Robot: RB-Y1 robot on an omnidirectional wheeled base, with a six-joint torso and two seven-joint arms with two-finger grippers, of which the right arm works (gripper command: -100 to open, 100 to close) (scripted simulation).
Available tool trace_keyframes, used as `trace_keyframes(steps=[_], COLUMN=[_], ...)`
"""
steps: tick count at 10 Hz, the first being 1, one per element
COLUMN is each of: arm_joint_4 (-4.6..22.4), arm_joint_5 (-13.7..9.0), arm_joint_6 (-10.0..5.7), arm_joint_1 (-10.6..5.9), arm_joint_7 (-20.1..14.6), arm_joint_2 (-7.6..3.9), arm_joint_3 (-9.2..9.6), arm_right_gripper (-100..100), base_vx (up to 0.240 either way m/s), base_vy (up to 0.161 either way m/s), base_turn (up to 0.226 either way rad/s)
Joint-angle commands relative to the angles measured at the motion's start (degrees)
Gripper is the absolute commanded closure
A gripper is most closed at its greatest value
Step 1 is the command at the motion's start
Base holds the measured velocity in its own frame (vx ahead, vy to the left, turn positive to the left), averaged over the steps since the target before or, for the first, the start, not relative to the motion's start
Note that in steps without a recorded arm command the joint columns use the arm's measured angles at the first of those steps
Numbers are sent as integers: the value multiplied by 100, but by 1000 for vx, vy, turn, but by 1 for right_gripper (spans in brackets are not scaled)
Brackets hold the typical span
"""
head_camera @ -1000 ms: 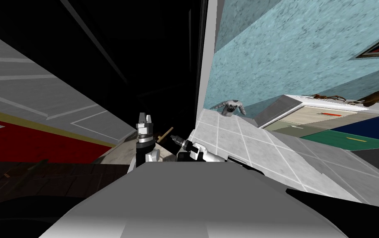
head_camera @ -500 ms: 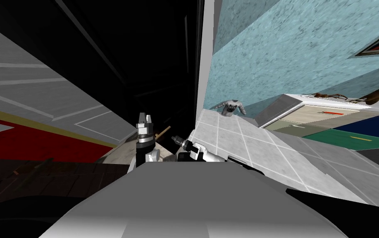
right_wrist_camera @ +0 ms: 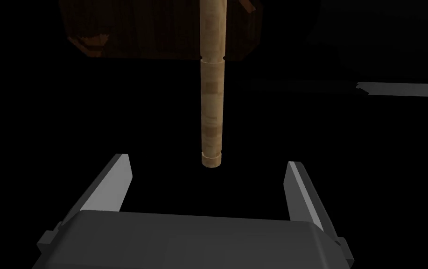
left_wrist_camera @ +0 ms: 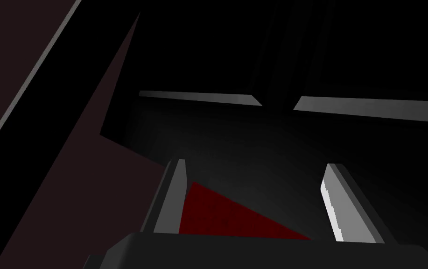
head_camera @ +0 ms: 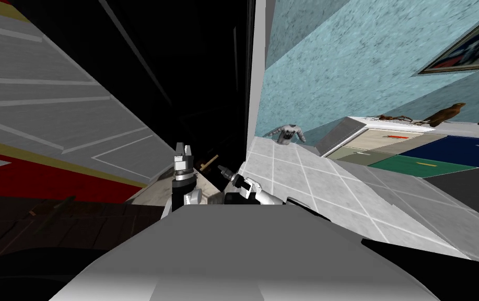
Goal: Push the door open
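1. White upright door jamb (head_camera: 258, 68): reference post for all entries.
2. Black panelled door: to the left of the jamb and reaching right up to it. A grey area lies left of the door.
3. Left end effector (head_camera: 183, 150): left of the jamb's foot, blades spread and empty. A wedge of dark red carpet (left_wrist_camera: 227, 219) shows beyond them.
4. Right end effector (head_camera: 221, 169): just left of the jamb's foot, blades spread and empty.
5. Tan wooden cylindrical rod (right_wrist_camera: 212, 93): left of the jamb. Its near end sits just ahead of the right blades' gap and touches neither. Its far end meets a dark brown wooden block (right_wrist_camera: 152, 32).
6. Right of the jamb:
   - mottled teal wall (head_camera: 348, 62)
   - light grey tiled floor (head_camera: 306, 177)
   - grey sweater (head_camera: 288, 133), lying near the jamb's foot
   - chest with coloured drawers (head_camera: 389, 151), farther right
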Motion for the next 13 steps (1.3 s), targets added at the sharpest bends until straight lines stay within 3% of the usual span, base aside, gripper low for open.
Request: trace_keyframes(steps=[1, 9, 10, 11, 13], arm_joint_4=[0, 267, 246, 246, 246], arm_joint_5=[0, 43, 40, 40, 40], arm_joint_6=[0, -33, -29, -29, -29], arm_joint_1=[0, -46, -43, -43, -43], arm_joint_7=[0, 117, 107, 107, 107], arm_joint_2=[0, 213, 198, 198, 198], arm_joint_3=[0, -201, -187, -187, -187], arm_right_gripper=[-100, -100, -100, 100, 100], base_vx=[-66, 110, 40, -4, -15], base_vy=[25, 154, 68, -8, -26], base_turn=[-13, 34, -2, -2, 3])
